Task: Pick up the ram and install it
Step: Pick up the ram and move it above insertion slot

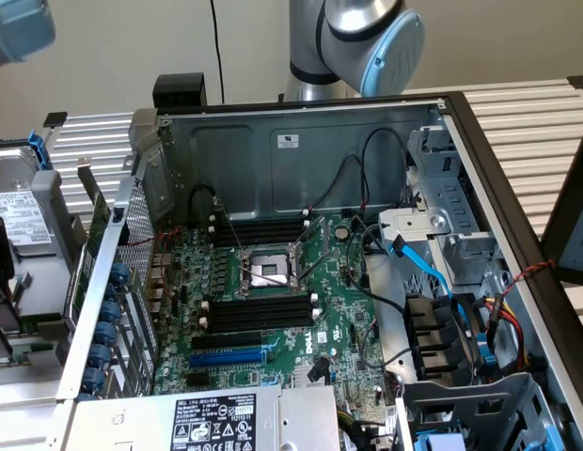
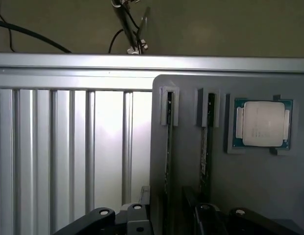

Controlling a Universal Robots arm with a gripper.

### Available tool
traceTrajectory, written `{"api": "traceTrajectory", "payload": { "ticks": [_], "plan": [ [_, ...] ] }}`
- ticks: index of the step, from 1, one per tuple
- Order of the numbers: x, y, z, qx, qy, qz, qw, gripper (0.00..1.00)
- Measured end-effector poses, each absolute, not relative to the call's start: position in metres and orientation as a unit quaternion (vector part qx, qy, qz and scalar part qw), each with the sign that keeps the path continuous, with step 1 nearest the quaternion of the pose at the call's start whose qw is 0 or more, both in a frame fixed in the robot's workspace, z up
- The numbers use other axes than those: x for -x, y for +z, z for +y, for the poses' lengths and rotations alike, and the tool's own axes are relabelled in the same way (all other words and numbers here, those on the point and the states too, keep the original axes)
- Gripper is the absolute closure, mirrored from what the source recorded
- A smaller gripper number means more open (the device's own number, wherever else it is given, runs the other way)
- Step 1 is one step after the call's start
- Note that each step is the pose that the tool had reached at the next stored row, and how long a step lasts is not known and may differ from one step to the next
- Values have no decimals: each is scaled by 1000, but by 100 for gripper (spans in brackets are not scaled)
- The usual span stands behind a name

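Hard to make out chips or label on the ram (image 2: 167, 147), seen edge-on in a slot of the grey holder (image 2: 260, 186), one end hidden behind the gripper (image 2: 169, 221), spread wide and gripping nothing. Also in that holder: a second stick (image 2: 205, 147) in the neighbouring slot and a processor (image 2: 263, 123) in a square recess. At the exterior view's middle, lying open, the computer case (image 1: 235, 160) containing the motherboard (image 1: 338, 319) with black memory slots (image 1: 259, 310) and a blue expansion slot (image 1: 226, 358); arm (image 1: 367, 38) cut off at the upper edge.
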State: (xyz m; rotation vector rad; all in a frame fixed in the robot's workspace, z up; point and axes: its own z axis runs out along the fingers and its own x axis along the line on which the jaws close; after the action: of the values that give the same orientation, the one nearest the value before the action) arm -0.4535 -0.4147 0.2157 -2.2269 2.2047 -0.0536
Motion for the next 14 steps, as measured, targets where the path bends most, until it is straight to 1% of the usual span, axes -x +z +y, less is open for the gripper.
{"api": "traceTrajectory", "payload": {
  "ticks": [14],
  "plan": [
    [456, 199, -414, 711, -17, 703, 4, 62]
  ]
}}
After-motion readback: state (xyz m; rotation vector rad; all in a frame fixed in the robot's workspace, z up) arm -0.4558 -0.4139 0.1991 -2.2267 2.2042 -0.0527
